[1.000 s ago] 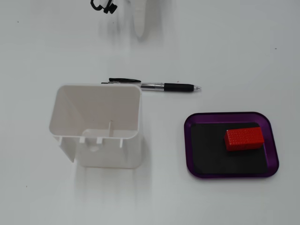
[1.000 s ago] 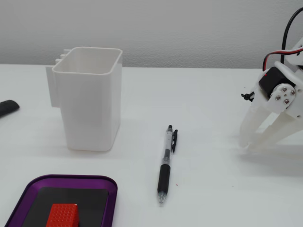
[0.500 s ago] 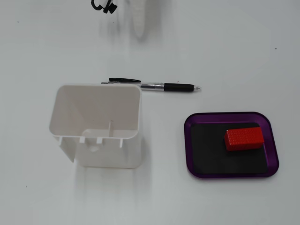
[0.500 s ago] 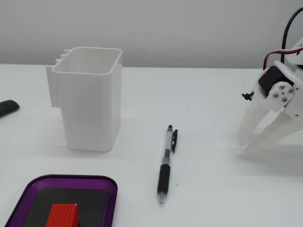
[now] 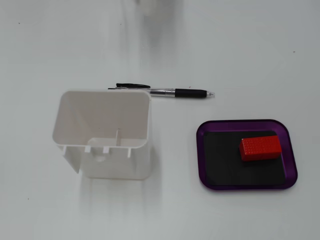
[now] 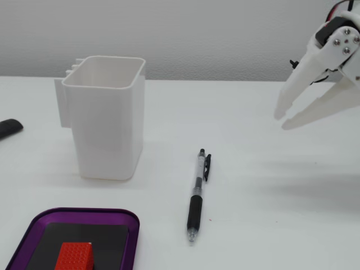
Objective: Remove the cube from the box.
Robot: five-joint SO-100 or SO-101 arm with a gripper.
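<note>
One red cube (image 5: 260, 148) inside purple box (image 5: 248, 122); white container (image 5: 102, 134) empty.

White table (image 5: 250, 50) with box (image 5: 202, 150), pen (image 5: 185, 92), white container (image 5: 102, 165).

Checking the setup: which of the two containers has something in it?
The purple tray: the red block lies on its black bottom. The tall white bin looks empty.

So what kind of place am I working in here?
Probably a desk or lab bench: a plain white table, a pen, a white container, and a purple tray holding the red block.
</note>
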